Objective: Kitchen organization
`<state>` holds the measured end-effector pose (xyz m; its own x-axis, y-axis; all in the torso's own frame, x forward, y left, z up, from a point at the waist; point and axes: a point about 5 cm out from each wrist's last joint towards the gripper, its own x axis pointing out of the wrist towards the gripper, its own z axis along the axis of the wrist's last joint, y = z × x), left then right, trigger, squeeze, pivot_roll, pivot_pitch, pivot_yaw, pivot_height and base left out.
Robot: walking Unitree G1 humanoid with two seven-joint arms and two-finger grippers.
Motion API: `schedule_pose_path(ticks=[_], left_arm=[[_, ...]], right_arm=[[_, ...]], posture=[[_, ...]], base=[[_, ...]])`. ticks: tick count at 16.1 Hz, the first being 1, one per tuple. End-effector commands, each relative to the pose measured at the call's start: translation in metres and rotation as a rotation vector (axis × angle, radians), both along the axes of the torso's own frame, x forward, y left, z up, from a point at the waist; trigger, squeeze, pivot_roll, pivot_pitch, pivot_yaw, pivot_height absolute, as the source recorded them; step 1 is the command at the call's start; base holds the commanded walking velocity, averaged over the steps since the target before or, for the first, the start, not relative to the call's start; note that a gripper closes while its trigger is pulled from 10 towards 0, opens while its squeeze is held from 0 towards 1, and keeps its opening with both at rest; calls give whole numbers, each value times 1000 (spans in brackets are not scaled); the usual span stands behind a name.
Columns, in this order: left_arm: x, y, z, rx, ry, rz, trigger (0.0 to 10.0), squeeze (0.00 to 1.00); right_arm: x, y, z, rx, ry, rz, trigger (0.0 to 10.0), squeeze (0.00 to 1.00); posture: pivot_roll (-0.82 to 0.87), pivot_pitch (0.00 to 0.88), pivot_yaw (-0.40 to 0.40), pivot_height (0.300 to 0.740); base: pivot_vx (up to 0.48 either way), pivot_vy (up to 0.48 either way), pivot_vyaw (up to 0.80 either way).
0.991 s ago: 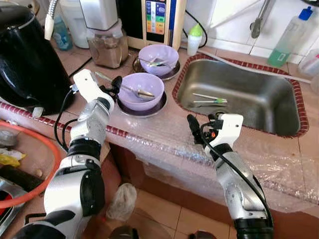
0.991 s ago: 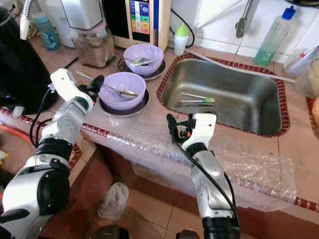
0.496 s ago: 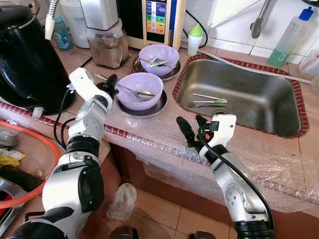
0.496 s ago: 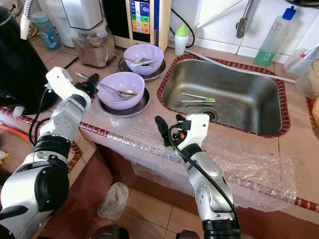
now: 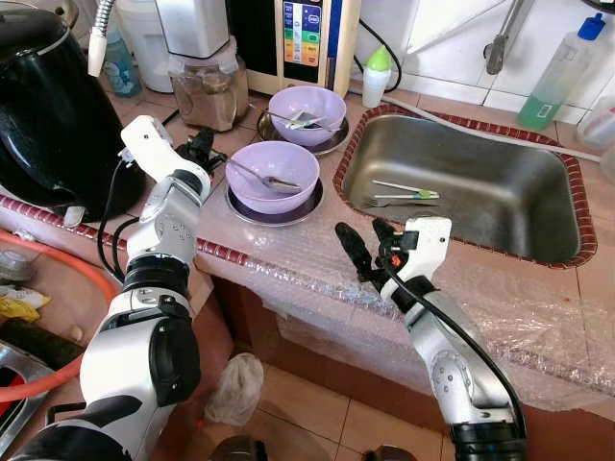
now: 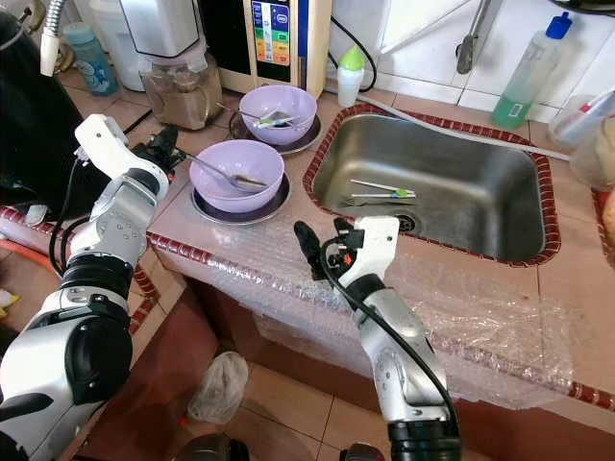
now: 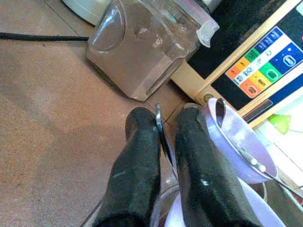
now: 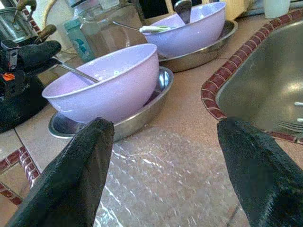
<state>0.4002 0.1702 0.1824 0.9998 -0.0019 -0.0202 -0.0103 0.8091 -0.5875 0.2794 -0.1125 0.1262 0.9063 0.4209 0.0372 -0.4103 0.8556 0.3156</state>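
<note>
The left arm reaches forward over the countertop, its left gripper (image 5: 200, 151) pinched on the thin metal handle of a spoon (image 5: 252, 173) whose bowl rests in the nearer lilac bowl (image 5: 274, 175), a smooth plastic-looking one on a steel plate (image 5: 272, 208). The right arm is bent up at the counter's bubble-wrapped edge (image 5: 288, 259), its right gripper (image 5: 361, 252) spread wide and empty. A fork, possibly, lies in the steel sink (image 5: 500, 206).
</note>
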Motion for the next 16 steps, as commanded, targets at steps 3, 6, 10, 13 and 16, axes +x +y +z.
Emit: schedule_pose_path(ticks=[3, 6, 10, 13, 16], left_arm=[[1, -3, 13, -21, -44, -18, 0, 0], [2, -6, 22, -68, -85, -44, 0, 0], [0, -4, 50, -104, -249, -18, 0, 0], [-6, -8, 79, -29, -410, -42, 0, 0], [-13, -23, 102, 134, -534, -120, 0, 0]], right_arm=[[0, 0, -1, 1, 4, 11, 10000, 0], [1, 1, -1, -1, 3, 12, 10000, 0], [3, 0, 2, -15, -20, 2, 10000, 0], [8, 0, 17, -63, -111, 1, 10000, 0], [17, -2, 36, -126, -214, -8, 10000, 0]], posture=[[-78, 42, 51, 740], [-78, 41, 51, 740], [-75, 45, 48, 740], [-72, 43, 46, 740], [-67, 38, 48, 740]], base=[[0, 0, 0], [0, 0, 0], [0, 0, 0], [0, 0, 0], [0, 0, 0]])
